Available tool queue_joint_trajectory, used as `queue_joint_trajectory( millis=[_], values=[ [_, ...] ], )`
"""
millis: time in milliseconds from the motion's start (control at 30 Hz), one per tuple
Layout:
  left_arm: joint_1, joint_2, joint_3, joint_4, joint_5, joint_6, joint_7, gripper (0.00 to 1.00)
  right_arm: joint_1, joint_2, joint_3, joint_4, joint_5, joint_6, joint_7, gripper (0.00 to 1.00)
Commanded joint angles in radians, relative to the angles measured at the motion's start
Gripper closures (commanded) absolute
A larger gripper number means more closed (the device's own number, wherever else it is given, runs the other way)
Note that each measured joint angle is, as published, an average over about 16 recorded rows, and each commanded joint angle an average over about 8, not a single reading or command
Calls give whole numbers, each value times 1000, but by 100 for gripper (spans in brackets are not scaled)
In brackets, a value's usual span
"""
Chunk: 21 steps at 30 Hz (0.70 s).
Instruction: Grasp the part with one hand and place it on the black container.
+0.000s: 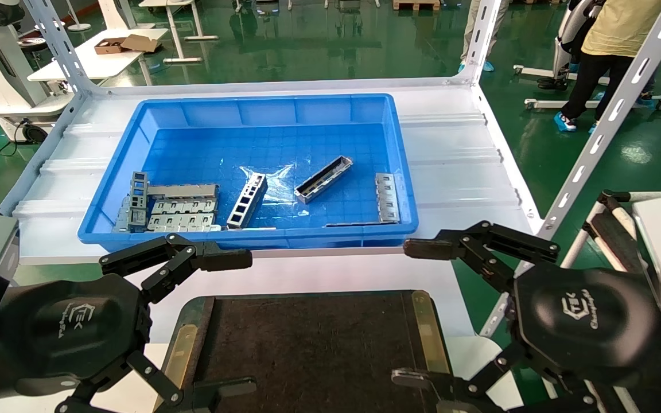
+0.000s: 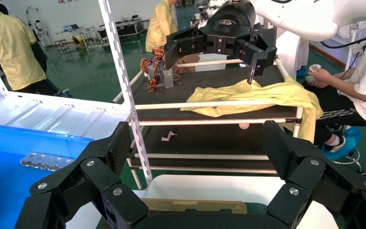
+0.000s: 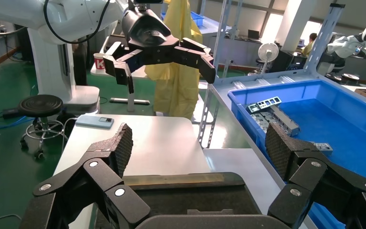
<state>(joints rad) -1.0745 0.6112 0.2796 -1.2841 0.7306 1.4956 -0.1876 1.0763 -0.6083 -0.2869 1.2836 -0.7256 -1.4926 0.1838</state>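
Note:
The part (image 1: 323, 179), a grey U-channel strip, lies slanted on the floor of the blue bin (image 1: 112, 166), right of centre; in the right wrist view the part (image 3: 285, 120) is not visible. The black container (image 1: 307, 344) sits at the near table edge with brass strips (image 1: 428, 330) along two sides. My left gripper (image 1: 233, 324) hovers open over the container's left edge. My right gripper (image 1: 416, 312) hovers open over its right edge. Both hold nothing, in the left wrist view (image 2: 198, 145) and the right wrist view (image 3: 198, 148) alike.
In the bin also lie a ladder-like strip (image 1: 247, 201), flat tabbed plates (image 1: 184, 212) at the left and one plate (image 1: 387, 197) by the right wall. White slotted rack posts (image 1: 600, 132) rise beside the shelf. A cart with yellow cloth (image 2: 252, 98) stands to the right.

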Motion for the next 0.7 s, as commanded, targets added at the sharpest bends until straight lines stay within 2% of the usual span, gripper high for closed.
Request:
queue_joint_trajectory(
  millis=[33,700],
  values=[
    [0,0,0,0,0,0,0,0,0,0,0,0,0,0,0,0],
    [0,0,0,0,0,0,0,0,-2,-3,9,0,-5,-3,4,0]
  ],
)
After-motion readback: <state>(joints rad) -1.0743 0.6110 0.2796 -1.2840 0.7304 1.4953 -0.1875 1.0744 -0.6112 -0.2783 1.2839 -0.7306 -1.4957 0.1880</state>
